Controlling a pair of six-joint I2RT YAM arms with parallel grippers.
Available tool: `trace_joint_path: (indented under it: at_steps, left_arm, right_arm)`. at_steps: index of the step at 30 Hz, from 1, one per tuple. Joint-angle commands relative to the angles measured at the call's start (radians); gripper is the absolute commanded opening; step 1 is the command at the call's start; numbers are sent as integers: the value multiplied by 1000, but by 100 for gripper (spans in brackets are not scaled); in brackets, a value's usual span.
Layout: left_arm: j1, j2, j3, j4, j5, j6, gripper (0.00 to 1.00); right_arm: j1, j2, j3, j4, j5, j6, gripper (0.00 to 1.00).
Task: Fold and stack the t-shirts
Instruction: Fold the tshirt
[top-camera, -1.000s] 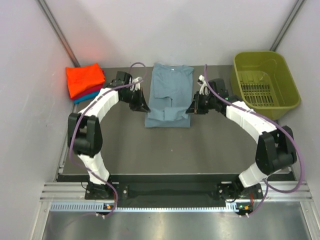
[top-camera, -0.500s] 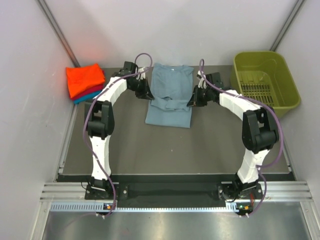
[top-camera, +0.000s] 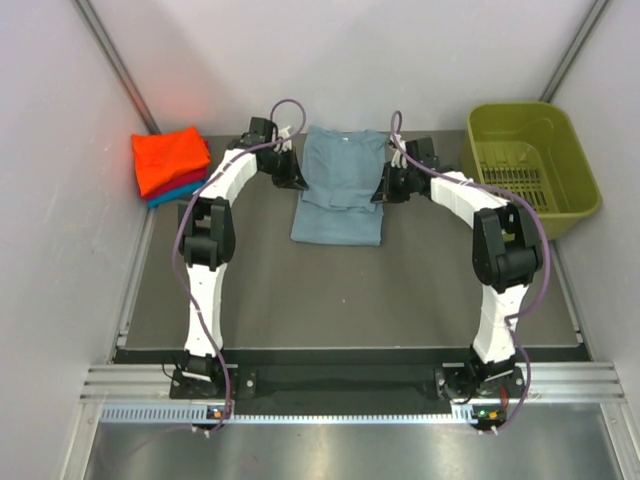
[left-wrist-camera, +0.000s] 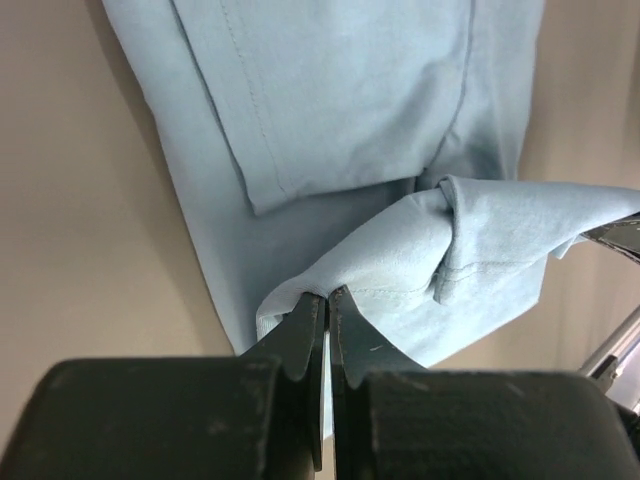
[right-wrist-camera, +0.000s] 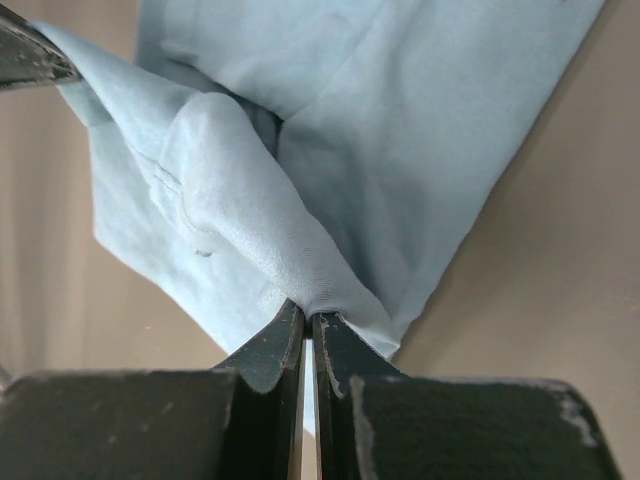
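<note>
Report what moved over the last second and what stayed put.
The left gripper and right gripper, both shut on the grey-blue shirt, carried its pinched edge away from the bases toward the collar, with the arms stretching out. The folded orange stack and green basket stayed put.

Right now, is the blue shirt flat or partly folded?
Partly folded: the blue shirt has sleeves turned in, and the left gripper and right gripper pinch a lifted edge.

1 overhead view faces down; 2 close wrist views share the grey-blue shirt (top-camera: 338, 200).
</note>
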Motion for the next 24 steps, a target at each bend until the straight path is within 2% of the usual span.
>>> trace_joint_path:
  at_steps: [1,24]
  left_arm:
    - [5,21,47,59,-17,11,0]
    - [-9,102,147,114,-95,20,0]
  right_arm:
    - [-11,16,51,45,23,-44,0]
    - [-17,114,157,55,72,-85,0]
